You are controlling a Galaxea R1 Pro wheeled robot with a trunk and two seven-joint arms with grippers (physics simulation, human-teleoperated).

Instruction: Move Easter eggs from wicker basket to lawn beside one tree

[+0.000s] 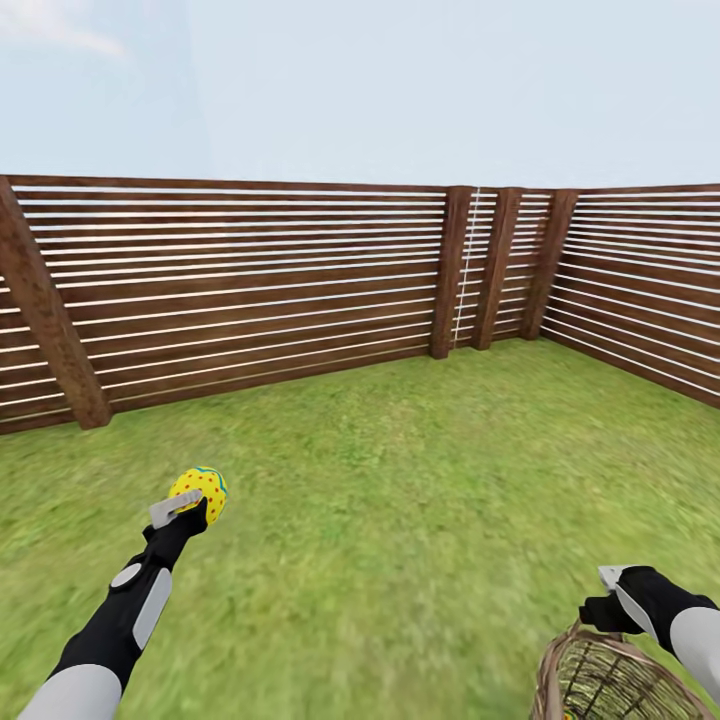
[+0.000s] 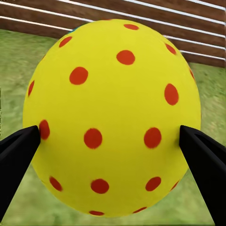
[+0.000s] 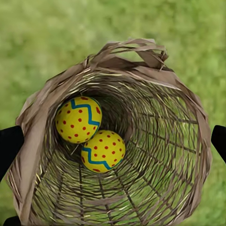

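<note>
The left gripper [image 1: 196, 508] is closed on one egg [image 1: 200, 492] and holds it up in the air above the lawn [image 1: 400, 500], out in front of the robot on its left side. In the left wrist view this egg [image 2: 113, 117] is bright yellow with many round red dots, and a thin piece of teal colour shows at its upper edge. The two black fingers [image 2: 16, 155] press on its two sides, so the egg sits between them and touches both.

The basket [image 1: 610, 680] stands on the grass at the lower right of the head view, close to the robot. It is brown, made of open woven strips, with a thick braided rim [image 3: 127, 56]. The right gripper [image 1: 607, 598] hangs just above the basket's rim. In the right wrist view its dark fingertips [image 3: 9, 146] are far apart, one at each side of the basket's mouth, and they hold nothing.

Two eggs lie deep in the basket, touching each other. Both are yellow with small red dots and a blue zigzag line. One egg [image 3: 78, 119] rests against the wall, the other egg [image 3: 103, 150] lies beside it, nearer the middle of the bottom.

A dark brown fence [image 1: 250, 290] of horizontal slats closes the lawn at the far side and at the right.
</note>
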